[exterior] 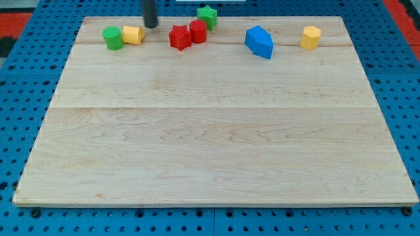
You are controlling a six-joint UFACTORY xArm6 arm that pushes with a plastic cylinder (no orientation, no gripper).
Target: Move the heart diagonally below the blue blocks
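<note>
Left of my tip (151, 26): green block (113, 38) touching yellow heart (133, 35). Tip bare, touching nothing, just right of heart. Further right: red star (179, 37), red block (198, 31), green star (207, 16), blue blocks (259, 42), yellow block (310, 37).

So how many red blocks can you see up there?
2. A red star and a red cylinder-like block sit touching near the view's top, right of my tip and just below-left of the green star. None seem hidden.
</note>
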